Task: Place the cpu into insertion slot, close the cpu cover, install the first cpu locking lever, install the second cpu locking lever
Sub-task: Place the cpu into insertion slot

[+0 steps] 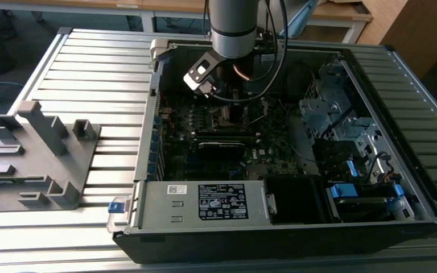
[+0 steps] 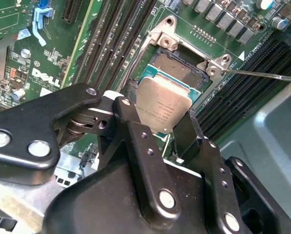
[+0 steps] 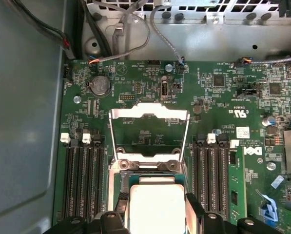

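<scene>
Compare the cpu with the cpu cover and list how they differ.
The cpu is a solid plate; the cover is a thin frame with an open centre window. The cpu is clamped in the gripper over the socket; the cover is swung open, away from the socket, with nothing touching it. Both are square and silvery metal.

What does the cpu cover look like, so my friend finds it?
Look inside the open computer case at the green motherboard. Between the black memory slots sits the socket; the cpu cover is swung open from it. It is the only thin silvery frame with an empty middle.
</scene>
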You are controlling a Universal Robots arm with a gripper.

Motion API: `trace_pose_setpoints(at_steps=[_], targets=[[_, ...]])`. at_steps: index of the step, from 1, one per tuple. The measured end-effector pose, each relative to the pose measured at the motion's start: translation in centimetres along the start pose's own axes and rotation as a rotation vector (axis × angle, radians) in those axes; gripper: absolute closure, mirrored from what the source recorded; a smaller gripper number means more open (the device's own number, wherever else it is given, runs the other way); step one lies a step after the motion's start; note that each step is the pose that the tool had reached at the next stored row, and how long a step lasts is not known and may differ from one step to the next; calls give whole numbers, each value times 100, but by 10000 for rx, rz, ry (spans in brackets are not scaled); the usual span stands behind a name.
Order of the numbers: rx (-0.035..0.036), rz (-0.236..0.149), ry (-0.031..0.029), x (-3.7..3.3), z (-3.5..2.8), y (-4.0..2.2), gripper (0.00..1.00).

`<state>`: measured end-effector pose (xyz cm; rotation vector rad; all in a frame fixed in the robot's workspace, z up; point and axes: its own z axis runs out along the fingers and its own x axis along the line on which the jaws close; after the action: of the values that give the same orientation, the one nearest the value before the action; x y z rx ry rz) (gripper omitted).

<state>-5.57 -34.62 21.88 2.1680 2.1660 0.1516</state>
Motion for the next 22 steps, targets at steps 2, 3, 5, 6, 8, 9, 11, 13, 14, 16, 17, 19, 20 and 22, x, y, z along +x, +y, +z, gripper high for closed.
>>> trace_pose_setpoints(at_steps=[2,3,5,6,8,9,11,13,14,16,17,19,20,22], targets=[[-1,0,3,11,8,-2,46],[-1,-1,2,18,18,-4,46],[0,0,2,26,30,-8,46],[0,-1,2,29,39,-9,46],[1,-3,1,30,58,-12,46],[2,-1,2,30,72,-14,46],[6,-1,1,31,94,-16,46],[10,-1,2,33,111,-18,46],[12,0,1,34,118,-20,46],[12,2,1,40,132,-24,46],[13,0,0,45,138,-27,46],[11,0,3,54,152,-33,46],[12,0,3,57,161,-37,46],[12,-1,3,58,182,-46,46]])
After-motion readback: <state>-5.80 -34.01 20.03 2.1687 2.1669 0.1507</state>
